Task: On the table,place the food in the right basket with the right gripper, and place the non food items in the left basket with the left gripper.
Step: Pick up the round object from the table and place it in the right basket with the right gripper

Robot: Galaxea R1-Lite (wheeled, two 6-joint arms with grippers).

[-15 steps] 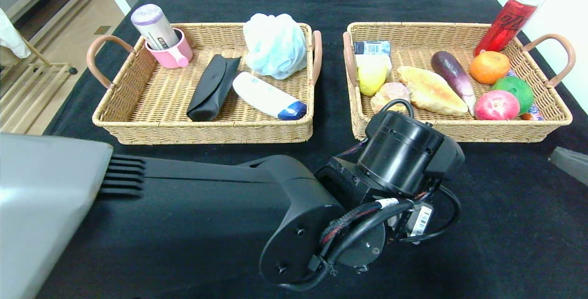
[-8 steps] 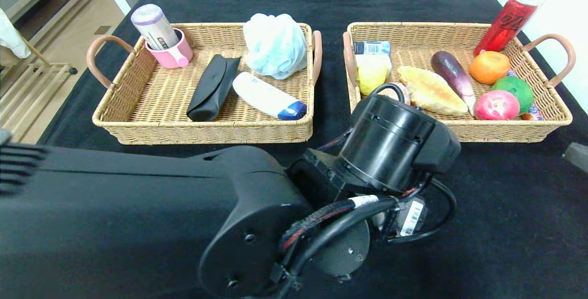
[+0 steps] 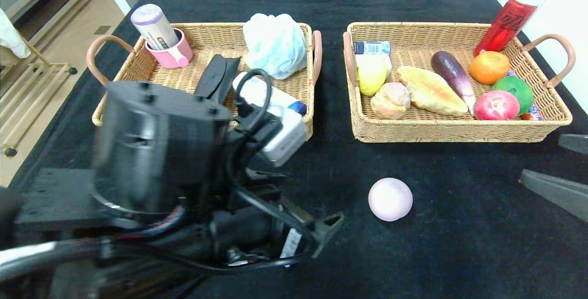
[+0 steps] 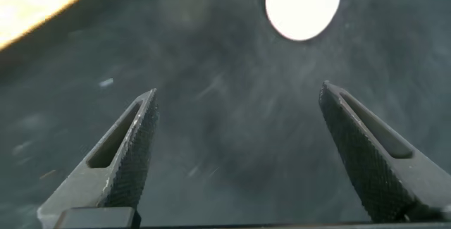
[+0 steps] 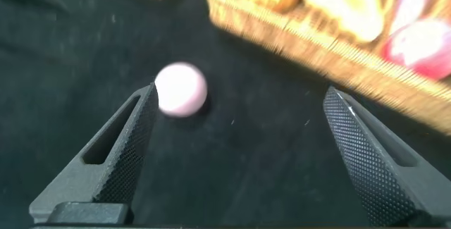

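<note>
A: What is lying on the black tabletop (image 3: 482, 225) at the moment?

B: Two wicker baskets are sitting side by side. The left basket (image 3: 138, 106) is carrying a pink cup (image 3: 172, 53), a dark case (image 3: 216, 76), a pale blue bath puff (image 3: 274, 44) and a white bottle (image 3: 271, 99). The right basket (image 3: 459, 129) is carrying bread (image 3: 432, 91), an eggplant (image 3: 452, 74), fruit and a red can (image 3: 505, 21).

A: And the hands?

B: The left hand (image 4: 236, 151) is hanging released near the tabletop's front, grasping nothing. The right hand (image 5: 239, 155) is spread wide, empty, facing the ball (image 3: 390, 199).

A: Where is the ball?

B: Lying loose in front of the right basket. It is probably light, smooth and prone to rolling, so pinching squarely across its middle seems wisest.
</note>
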